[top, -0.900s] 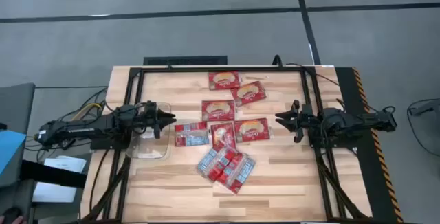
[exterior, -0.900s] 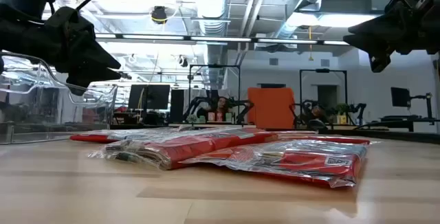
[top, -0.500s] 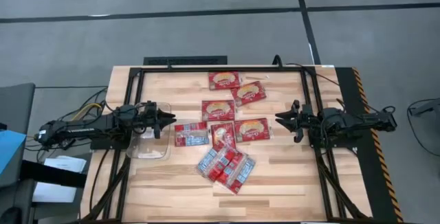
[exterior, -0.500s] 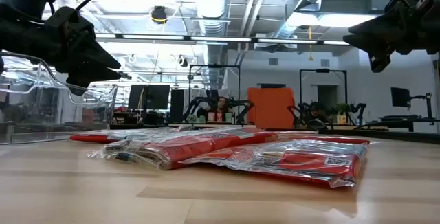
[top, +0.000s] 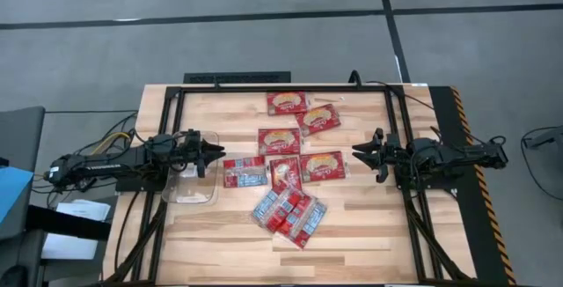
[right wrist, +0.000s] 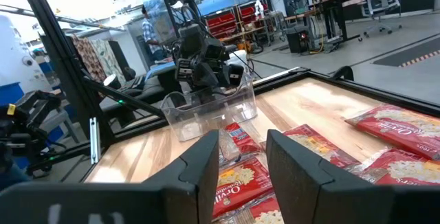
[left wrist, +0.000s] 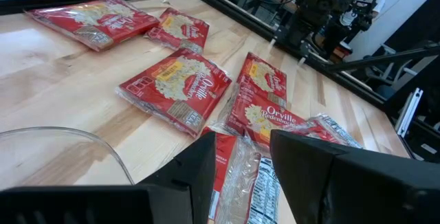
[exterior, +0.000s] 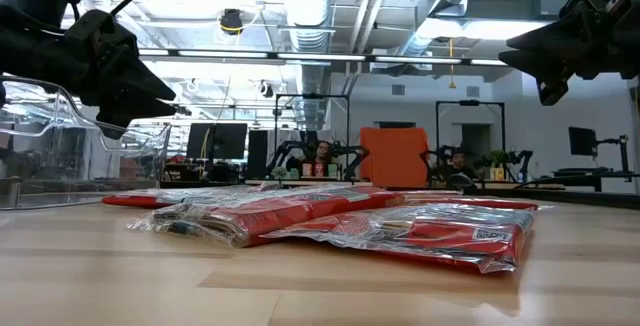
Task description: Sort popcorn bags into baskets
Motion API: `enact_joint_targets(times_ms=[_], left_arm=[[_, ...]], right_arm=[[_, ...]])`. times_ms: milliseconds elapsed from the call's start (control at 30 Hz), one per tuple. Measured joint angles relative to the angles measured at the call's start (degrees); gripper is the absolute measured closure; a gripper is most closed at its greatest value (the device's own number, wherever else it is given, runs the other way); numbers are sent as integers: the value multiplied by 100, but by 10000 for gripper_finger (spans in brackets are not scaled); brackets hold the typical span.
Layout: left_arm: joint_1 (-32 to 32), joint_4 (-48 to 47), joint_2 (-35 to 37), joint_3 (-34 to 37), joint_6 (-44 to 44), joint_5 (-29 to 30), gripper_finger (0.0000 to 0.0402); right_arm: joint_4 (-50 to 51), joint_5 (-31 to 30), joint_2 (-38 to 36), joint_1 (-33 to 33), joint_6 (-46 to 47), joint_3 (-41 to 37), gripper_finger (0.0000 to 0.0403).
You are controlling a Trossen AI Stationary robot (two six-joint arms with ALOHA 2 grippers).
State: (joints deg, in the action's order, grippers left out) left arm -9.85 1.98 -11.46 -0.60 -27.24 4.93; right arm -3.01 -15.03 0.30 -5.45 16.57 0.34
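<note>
Several red popcorn bags [top: 290,171] lie flat in the middle of the wooden table, some showing a cream-yellow oval [left wrist: 180,84], others white print [top: 244,172]. A clear plastic tub [top: 194,180] stands on the table at the left. My left gripper [top: 217,155] hovers open over the tub's right rim, fingers pointing at the bags. My right gripper [top: 356,151] hovers open at the right of the bags, pointing toward them. Neither touches anything. The right wrist view shows the tub [right wrist: 210,110] and my left arm beyond the bags.
A black metal frame [top: 286,87] runs round the table top. Bare wood lies along the near edge [top: 369,234] and at the far left [top: 220,111]. Beyond the table, the low view shows a workshop with an orange chair [exterior: 394,158] and a seated person.
</note>
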Motion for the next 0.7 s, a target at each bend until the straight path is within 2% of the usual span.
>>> enact_joint_targets(times_ms=[400,700], left_arm=[[4,0,-1,0,1,1,274],[4,1,-2,0,-50,0,274]], right_arm=[[0,0,0,0,-2,0,269],[-1,0,0,0,-2,0,263]])
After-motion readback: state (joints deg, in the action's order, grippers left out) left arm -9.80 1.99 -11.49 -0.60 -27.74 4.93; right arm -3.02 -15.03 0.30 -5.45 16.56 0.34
